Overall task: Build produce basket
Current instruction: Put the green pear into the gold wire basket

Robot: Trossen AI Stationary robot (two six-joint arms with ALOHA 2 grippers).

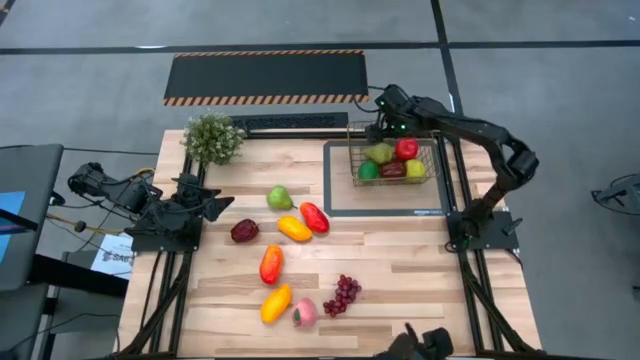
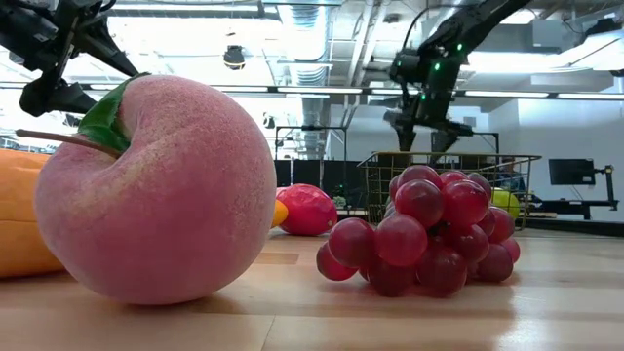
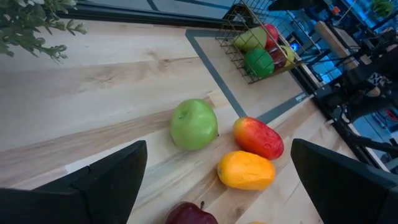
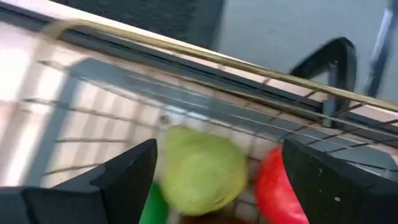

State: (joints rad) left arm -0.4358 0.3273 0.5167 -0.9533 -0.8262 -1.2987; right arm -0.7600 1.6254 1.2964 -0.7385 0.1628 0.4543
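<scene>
High view shows five fruits in the basket (image 1: 438,165), eight left on the bench (image 1: 420,290). My right gripper (image 1: 385,128) hovers above, jaws spread, empty.

Potted plant (image 1: 212,138), grey-framed mat (image 1: 340,195)

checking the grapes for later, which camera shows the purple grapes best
The low view: the grapes fill the near foreground, each berry distinct. The high view shows them small but whole, on the table's near part. Neither wrist view shows them.
</scene>
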